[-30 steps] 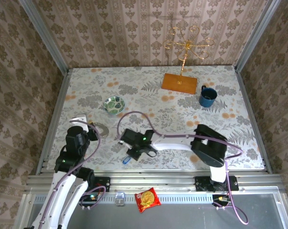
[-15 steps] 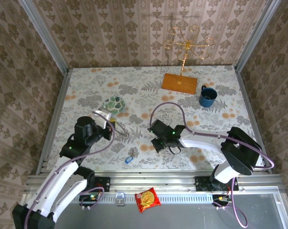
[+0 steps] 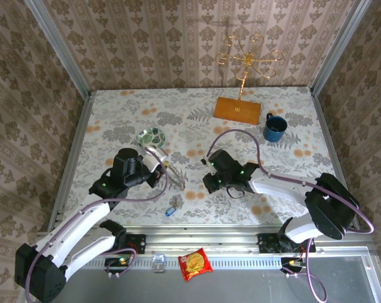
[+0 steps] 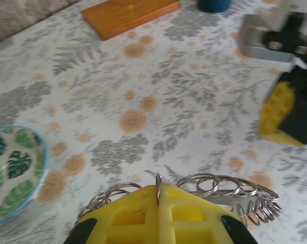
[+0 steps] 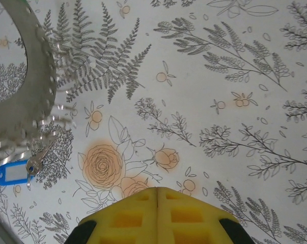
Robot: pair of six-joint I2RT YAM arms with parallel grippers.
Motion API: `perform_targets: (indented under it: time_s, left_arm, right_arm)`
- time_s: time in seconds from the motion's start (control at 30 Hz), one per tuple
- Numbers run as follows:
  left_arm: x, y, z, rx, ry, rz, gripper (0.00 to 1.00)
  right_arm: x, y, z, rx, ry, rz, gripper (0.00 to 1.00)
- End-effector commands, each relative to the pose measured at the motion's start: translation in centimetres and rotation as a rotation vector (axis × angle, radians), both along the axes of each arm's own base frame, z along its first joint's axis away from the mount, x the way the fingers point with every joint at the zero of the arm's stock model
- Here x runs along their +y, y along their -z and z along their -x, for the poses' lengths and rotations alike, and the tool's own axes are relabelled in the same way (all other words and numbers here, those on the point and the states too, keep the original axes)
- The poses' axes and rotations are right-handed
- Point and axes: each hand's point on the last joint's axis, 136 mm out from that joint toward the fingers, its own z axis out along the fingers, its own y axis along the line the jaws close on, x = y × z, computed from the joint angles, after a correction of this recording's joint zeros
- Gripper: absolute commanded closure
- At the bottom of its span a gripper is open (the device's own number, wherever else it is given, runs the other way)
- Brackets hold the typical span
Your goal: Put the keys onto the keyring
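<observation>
keyring (image 4: 245, 201) in left tool (image 4: 158, 195); blue key (image 5: 10, 174) apparently loose

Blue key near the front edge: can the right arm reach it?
Probably yes: bare table lies between the right gripper and the blue key, though its jaws are shut and the keyring hangs close by.

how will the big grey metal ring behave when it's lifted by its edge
The large flat grey metal ring is probably stiff: pinched at one edge by the left tool, it holds its curve. The small wire loops along its rim look loose, so they would likely swing and snag.
</observation>
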Motion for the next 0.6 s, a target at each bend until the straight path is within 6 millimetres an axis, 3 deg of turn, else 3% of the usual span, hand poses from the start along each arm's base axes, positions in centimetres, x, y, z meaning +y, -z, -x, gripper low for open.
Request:
perform_targets:
  time_s: [0.0, 0.13, 0.2, 0.3, 0.57]
  left_arm:
    - [2.4, -3.9, -3.0, -0.149, -0.181, 0.029, 1.0]
    - [6.5, -4.6, -4.8, -0.152, -0.419, 0.066, 1.0]
    - [8.6, -4.7, -5.2, -0.147, -0.525, 0.086, 1.0]
    - [10.2, -4.9, -4.9, -0.149, -0.601, 0.108, 1.0]
    - [11.5, -4.3, -3.3, -0.147, -0.635, 0.117, 1.0]
  right_arm:
    - [2.7, -0.1, 2.0, -0.018, -0.116, 0.008, 0.91]
    - [6.5, -0.2, 4.1, -0.052, -0.204, 0.025, 0.7]
    - [8.1, 0.3, 4.7, -0.008, -0.205, 0.037, 0.68]
    - [10.1, 1.3, 5.5, 0.054, -0.195, 0.076, 0.66]
    - [10.1, 2.6, 6.3, 0.233, -0.032, 0.182, 0.65]
